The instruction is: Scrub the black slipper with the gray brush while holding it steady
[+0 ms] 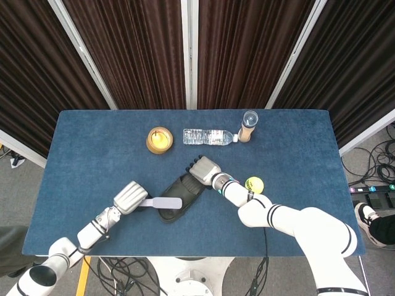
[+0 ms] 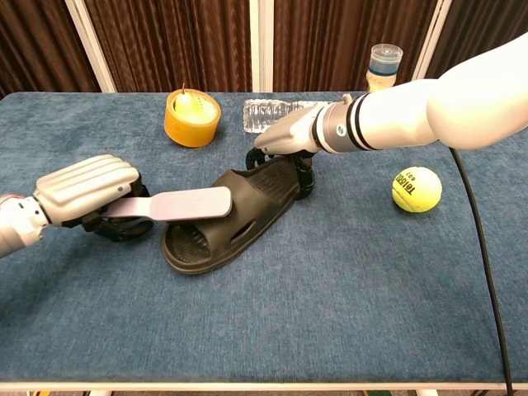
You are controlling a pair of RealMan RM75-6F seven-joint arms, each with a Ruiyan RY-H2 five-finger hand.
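The brush (image 2: 177, 205) is held across the slipper, seemingly touching; tennis ball (image 2: 417, 189) to its right.

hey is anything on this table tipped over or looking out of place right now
The clear water bottle lies on its side at the back of the table, between the yellow candle and the upright capped jar. Nothing looks spilled or damaged.

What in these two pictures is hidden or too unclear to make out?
- Bristles of the gray brush: both views show only its back, so contact with the black slipper cannot be confirmed.
- Right hand: in the chest view its fingers curl behind the slipper's heel; the grip is partly hidden.
- Left hand: its fingers wrap under the handle, out of sight.
- Water bottle: its label is too small to read in the head view.
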